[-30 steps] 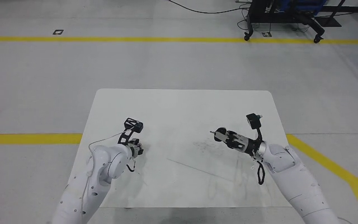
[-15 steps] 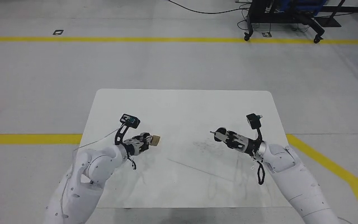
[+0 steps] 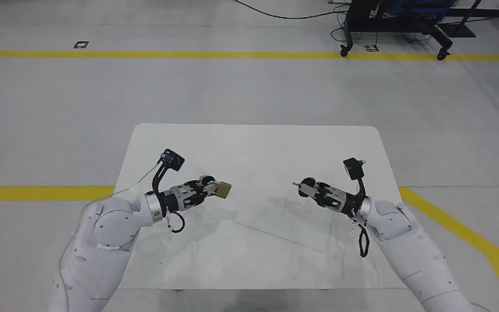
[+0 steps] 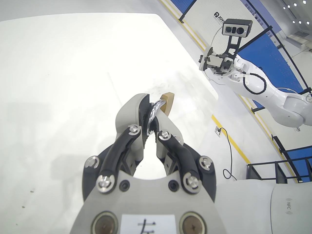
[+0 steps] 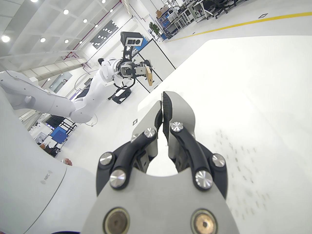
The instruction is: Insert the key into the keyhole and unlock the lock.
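Note:
A brass padlock hangs over the left half of the white table, held by its silver shackle in my shut left gripper. In the left wrist view its brass body juts past the fingertips of that gripper. My right gripper is over the right half of the table, facing the padlock and well apart from it. It is shut, and a thin key tip pokes out toward the padlock.
Faint scuff marks lie on the table between the two grippers. The tabletop is otherwise bare, with rounded corners. A black wheeled cart stands on the floor far behind, past a yellow floor line.
My left arm has swung out from close to its own forearm toward the table's middle, bringing the padlock into sight and nearer the right gripper. The right arm has stayed still.

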Available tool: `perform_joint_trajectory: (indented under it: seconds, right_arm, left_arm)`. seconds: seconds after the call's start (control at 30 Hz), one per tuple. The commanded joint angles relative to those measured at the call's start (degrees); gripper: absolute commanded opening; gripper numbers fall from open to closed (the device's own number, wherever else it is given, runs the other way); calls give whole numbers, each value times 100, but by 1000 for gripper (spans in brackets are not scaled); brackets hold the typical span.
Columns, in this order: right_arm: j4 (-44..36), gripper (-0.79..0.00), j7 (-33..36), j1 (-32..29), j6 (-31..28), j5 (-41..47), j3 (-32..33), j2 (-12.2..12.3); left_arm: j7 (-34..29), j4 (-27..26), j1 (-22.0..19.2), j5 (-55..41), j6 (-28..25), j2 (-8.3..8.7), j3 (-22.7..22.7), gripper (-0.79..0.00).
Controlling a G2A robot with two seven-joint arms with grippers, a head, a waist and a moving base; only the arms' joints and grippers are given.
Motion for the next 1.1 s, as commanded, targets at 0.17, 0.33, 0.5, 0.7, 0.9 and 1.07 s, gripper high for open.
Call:
perform_joint_trajectory:
  seconds: [0.17, 0.33, 0.5, 0.7, 0.9, 1.07]
  right_arm:
    - [-46, -785, -360, 547, 673, 374, -724, -215]
    - [164, -785, -348, 1055, 893, 585, -1310, -403]
    - [378, -785, -454, 1453, 1128, 510, -1804, -596]
    - [541, -785, -577, 1732, 920, 829, -2192, -795]
    - [780, -785, -554, 1931, 683, 938, -2469, -946]
    - [904, -785, -232, 2024, 555, 982, -2634, -1007]
  left_arm:
    - [-649, 1035, -612, -2109, -340, -73, 502, -785]
    - [-1357, 1985, -1170, -3045, -501, -138, 915, -785]
    - [-1830, 2383, -1560, -3480, -689, -179, 1152, -785]
    - [-2080, 2578, -1770, -3626, -764, -208, 1366, -785]
    - [-2079, 2711, -1874, -3713, -706, -226, 1487, -785]
    - [-1984, 2834, -1931, -3749, -655, -225, 1493, -785]
